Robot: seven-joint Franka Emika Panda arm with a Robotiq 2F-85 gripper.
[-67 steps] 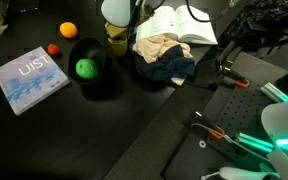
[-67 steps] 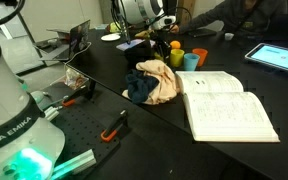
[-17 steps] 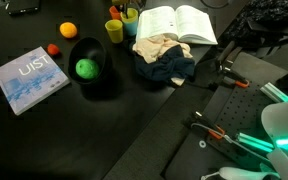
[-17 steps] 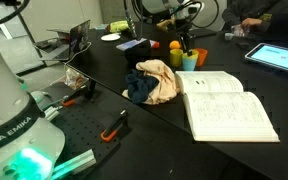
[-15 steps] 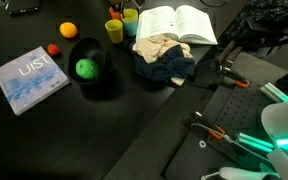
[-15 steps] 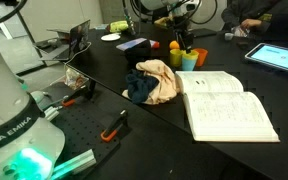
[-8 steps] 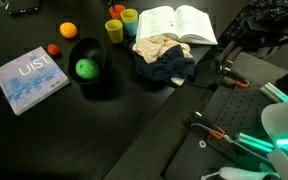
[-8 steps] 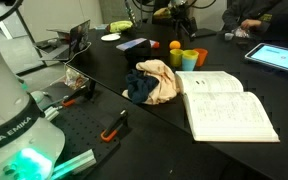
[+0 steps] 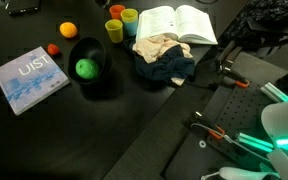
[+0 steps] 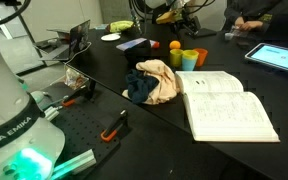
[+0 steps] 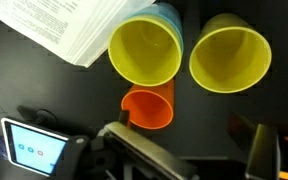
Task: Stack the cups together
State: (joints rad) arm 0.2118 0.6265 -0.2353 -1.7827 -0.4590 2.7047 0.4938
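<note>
Cups [image 9: 130, 15] are bunched at the far end of the counter [image 9: 44, 130], just left of the open book [image 9: 179, 22]: wrist view shows a yellow cup [image 11: 144, 50] already sitting in the light blue cup [image 11: 171, 20], the yellow-green cup [image 11: 230, 55] right beside it and the orange cup [image 11: 149, 108] tucked close. Claw [image 11: 189, 135] hangs above them, wide open, nothing in it. They look like thin, light, slick plastic, so I'd guess they tip easily, so pinch one wall at the rim, gently.
</note>
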